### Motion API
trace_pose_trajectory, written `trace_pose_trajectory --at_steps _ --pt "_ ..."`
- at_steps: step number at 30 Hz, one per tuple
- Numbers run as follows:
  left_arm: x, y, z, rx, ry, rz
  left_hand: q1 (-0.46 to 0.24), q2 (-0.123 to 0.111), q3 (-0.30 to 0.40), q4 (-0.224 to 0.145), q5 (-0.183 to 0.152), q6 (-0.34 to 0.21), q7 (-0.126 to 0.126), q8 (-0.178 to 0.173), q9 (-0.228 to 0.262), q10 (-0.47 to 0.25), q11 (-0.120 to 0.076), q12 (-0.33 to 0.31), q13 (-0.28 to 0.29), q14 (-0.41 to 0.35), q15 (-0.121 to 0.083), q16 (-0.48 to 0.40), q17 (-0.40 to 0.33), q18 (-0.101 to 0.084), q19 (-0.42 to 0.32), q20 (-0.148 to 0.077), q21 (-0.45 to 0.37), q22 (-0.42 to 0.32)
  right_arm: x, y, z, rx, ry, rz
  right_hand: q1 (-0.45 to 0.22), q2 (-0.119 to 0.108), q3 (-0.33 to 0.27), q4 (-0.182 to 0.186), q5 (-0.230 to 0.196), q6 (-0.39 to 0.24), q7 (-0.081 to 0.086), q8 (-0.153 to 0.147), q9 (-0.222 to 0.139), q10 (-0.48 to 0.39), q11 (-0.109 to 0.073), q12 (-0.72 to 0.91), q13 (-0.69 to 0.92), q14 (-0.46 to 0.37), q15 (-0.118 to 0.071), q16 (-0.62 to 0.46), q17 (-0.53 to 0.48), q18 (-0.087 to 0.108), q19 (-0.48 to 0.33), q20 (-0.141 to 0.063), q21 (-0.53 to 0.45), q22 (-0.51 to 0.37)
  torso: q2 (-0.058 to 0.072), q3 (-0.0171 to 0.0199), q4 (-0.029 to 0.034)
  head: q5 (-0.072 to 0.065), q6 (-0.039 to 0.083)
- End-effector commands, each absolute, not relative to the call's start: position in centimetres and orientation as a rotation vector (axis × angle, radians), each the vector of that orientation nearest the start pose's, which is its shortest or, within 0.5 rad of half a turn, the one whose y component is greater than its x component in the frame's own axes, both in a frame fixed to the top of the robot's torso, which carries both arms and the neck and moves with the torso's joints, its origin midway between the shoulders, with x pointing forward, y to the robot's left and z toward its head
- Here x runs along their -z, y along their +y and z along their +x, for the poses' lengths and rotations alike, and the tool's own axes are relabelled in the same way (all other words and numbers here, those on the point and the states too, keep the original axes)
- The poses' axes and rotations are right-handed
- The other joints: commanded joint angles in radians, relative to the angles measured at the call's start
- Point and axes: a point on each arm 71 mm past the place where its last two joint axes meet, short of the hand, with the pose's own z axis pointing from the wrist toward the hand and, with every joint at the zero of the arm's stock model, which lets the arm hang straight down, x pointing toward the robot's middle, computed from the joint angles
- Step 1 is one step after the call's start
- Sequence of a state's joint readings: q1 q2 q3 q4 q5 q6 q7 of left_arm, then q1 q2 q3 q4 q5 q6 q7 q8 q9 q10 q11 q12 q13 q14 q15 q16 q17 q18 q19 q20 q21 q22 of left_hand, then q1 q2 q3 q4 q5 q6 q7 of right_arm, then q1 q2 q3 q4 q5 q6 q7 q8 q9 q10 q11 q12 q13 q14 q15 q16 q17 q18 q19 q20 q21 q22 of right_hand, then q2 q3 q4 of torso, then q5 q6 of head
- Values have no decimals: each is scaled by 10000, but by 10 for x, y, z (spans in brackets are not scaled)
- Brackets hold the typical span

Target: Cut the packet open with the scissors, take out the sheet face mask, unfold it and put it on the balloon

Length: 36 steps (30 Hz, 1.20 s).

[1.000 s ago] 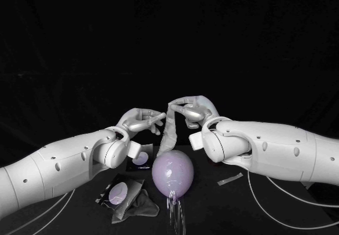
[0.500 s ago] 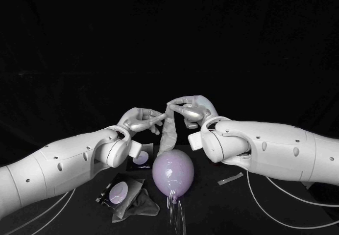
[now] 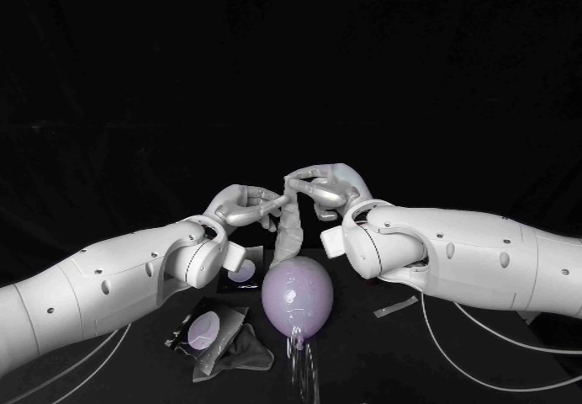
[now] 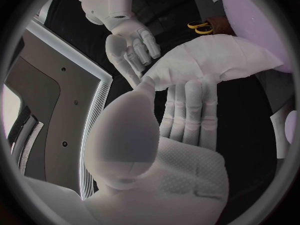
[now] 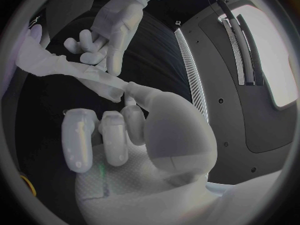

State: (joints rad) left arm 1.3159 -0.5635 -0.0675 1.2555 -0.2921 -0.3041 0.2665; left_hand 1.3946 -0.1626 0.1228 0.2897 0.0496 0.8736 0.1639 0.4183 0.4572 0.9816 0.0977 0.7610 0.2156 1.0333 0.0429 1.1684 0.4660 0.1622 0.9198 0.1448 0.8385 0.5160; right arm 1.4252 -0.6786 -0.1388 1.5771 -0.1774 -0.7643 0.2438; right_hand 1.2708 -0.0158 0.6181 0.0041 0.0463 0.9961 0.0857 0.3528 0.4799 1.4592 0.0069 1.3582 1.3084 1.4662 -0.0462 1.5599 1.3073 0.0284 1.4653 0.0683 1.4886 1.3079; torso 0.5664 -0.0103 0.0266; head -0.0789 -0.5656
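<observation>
Folded white sheet face mask [image 3: 286, 236] hangs vert., long axis pointing down at pale purple oval balloon [image 3: 297, 296] directly below. Right hand [image 3: 325, 189] fingers pinch its top end, left hand still part open beside it. Unfold likely = pull apart sideways.

**White shells, silver hands**

The left arm [image 3: 109, 295] and the right arm [image 3: 485, 252] wear smooth, rounded white shells dotted with small dark oval recesses. Each ends in a round, grey-faced wrist joint [image 3: 200, 263]. The left hand [image 3: 249, 206] and the right hand [image 3: 325, 189] are matte silver with thick, rounded fingers. A finely dotted palm pad [image 4: 187, 170] lines each hand. Thin white cables [image 3: 439, 347] loop beneath the arms.
</observation>
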Motion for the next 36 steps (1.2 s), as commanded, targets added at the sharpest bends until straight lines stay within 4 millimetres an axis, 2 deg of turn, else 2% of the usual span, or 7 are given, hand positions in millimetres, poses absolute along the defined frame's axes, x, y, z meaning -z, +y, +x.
trace_pose_trajectory --at_steps 1,9,11,13,19,27,36 --pt "140 132 546 14421 15144 -7089 57 206 -57 -17 -11 95 -90 140 36 82 -119 66 21 102 -138 116 49 209 -24 -28 101 50 100 -132 500 -12792 13301 8531 -13 55 45 9 24 71 -1 450 872 156 34 66 1553 1017 -36 35 2569 -69 551 -81 -18 2343 1 1 1 9 -15" --pt "140 131 546 14449 15042 -7056 629 687 245 -121 -3 229 -284 330 65 206 -296 37 4 193 -288 256 131 212 -22 -96 255 145 101 -132 500 -12790 13310 8512 -13 55 45 9 24 71 -1 450 872 156 34 66 1553 1017 -36 35 2569 -69 551 -81 -18 2343 0 2 -2 7 -18" --pt "140 132 546 14443 15030 -7059 1304 1061 753 -315 -5 278 -383 397 48 214 -398 -79 -53 189 -388 292 163 213 -48 -152 348 207 101 -132 500 -12782 13303 8512 -13 55 45 9 24 71 -1 450 872 156 34 66 1553 1017 -36 35 2569 -69 551 -81 -18 2343 -2 2 -3 4 -19" --pt "140 132 546 14427 15012 -7071 1651 1147 1109 -434 -2 297 -390 430 22 210 -408 -183 -103 162 -413 303 182 207 -84 -193 432 267 101 -133 500 -12769 13290 8514 -13 55 45 9 24 71 -1 450 872 156 34 66 1553 1017 -36 35 2569 -69 551 -81 -18 2343 -2 1 -2 2 -20" --pt "140 135 547 14371 14978 -7105 2197 1076 2337 -852 -4 274 -274 581 -24 239 -338 -480 -247 69 -373 288 217 187 -273 -300 878 592 101 -136 501 -12685 13216 8528 -22 51 52 -3 25 57 -1 467 886 148 34 51 1547 1012 -36 21 2558 -65 542 -81 -34 2338 -4 0 2 -8 -4" --pt "140 140 547 14255 14950 -7171 1313 512 4234 -1561 -3 115 -152 917 -123 370 -241 -684 -304 67 -290 281 261 185 -881 -277 1861 1321 101 -145 505 -12468 13057 8582 -22 51 52 -3 25 57 -1 467 886 148 34 51 1547 1012 -36 21 2558 -65 542 -81 -34 2338 1 1 1 -16 5" --pt "140 144 549 14151 14927 -7238 1080 549 4497 -1691 -8 63 -146 959 -168 387 -232 -728 -311 65 -284 283 270 192 -964 -256 1961 1388 101 -151 507 -12299 12914 8625 -27 49 61 -16 25 47 -2 484 899 149 33 56 1550 1015 -36 27 2563 -69 553 -81 -15 2344 1 2 3 -26 7"
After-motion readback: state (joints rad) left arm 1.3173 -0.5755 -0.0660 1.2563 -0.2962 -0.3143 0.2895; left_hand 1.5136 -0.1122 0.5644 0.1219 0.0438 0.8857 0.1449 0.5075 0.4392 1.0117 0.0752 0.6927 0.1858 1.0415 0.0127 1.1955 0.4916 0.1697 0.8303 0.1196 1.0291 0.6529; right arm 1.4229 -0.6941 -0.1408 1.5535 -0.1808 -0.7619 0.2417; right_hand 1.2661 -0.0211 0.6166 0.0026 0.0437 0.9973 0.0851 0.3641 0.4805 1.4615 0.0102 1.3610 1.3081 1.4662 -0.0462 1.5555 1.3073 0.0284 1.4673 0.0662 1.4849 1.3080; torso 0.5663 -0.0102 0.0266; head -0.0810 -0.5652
